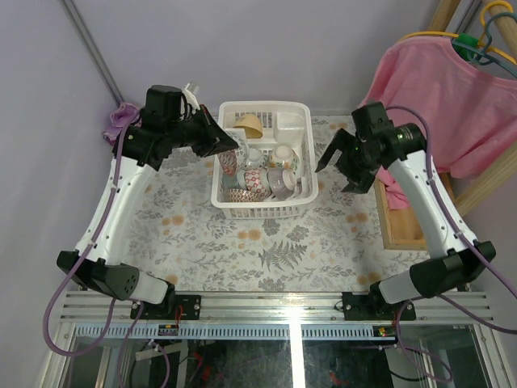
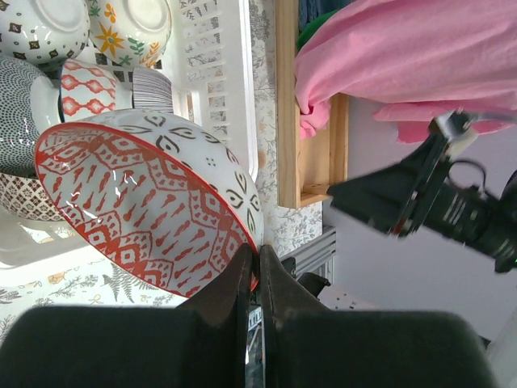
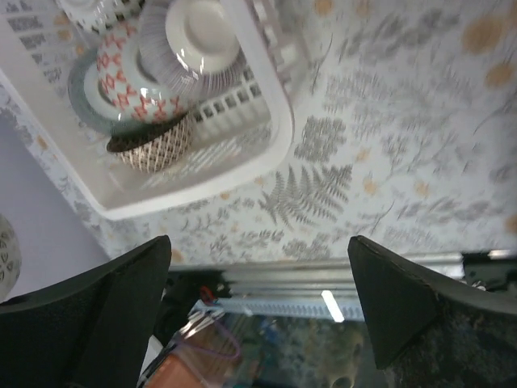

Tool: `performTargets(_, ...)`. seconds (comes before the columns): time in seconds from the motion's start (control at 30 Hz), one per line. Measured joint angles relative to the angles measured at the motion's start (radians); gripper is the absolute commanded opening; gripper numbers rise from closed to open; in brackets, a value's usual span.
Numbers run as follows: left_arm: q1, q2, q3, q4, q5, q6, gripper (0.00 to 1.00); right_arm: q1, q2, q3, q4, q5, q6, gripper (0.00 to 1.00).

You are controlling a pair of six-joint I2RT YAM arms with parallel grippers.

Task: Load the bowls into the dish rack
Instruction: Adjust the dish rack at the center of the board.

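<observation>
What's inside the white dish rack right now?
In the dish rack, several patterned bowls crowd the near half; a yellowish bowl lies at the far end. The base beneath them is hidden.

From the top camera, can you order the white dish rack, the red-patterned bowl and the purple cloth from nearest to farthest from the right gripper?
1. dish rack: its right wall sits just left of the right gripper.
2. red-patterned bowl: at the rack's left side.
3. purple cloth: farthest, off at the far left.

Free table [image 1: 339,234] right of the dish rack [image 1: 262,204]; packed bowls [image 1: 279,182] inside.
</observation>
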Motion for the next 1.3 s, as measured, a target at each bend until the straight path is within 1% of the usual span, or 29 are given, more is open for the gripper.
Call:
performTargets(0.07,0.001,-0.001,0.002,0.001,-0.001,-0.01,0.0,0.04,-0.066,-0.071,-0.012,-0.008,0.115,1.0)
performTargets(0.13,0.001,-0.004,0.001,0.001,0.0,-0.015,0.0,0.094,-0.078,-0.099,-0.017,-0.011,0.211,1.0)
performTargets(0.2,0.003,-0.009,-0.002,0.001,0.0,-0.02,0.0,0.156,-0.058,-0.121,-0.01,-0.01,0.313,1.0)
performTargets(0.33,0.012,-0.025,-0.007,0.0,0.004,-0.02,0.0,0.219,0.015,-0.124,0.01,0.007,0.455,1.0)
performTargets(0.47,0.018,-0.038,-0.008,0.001,0.011,-0.02,0.0,0.261,0.079,-0.124,0.023,0.021,0.535,1.0)
performTargets(0.57,0.026,-0.043,-0.008,0.001,0.019,-0.02,0.0,0.282,0.134,-0.113,0.032,0.035,0.568,1.0)
performTargets(0.77,0.041,-0.05,-0.01,0.002,0.024,-0.019,0.0,0.33,0.262,-0.055,0.039,0.058,0.579,0.96)
performTargets(1.0,0.042,-0.059,-0.034,0.002,0.024,-0.019,0.0,0.36,0.294,-0.055,0.04,0.06,0.576,0.92)
performTargets(1.23,0.042,-0.059,-0.04,0.002,0.024,-0.019,0.0,0.378,0.324,-0.055,0.046,0.066,0.567,0.92)
performTargets(1.3,0.042,-0.059,-0.04,0.002,0.025,-0.019,0.0,0.381,0.341,-0.056,0.052,0.066,0.567,0.9)
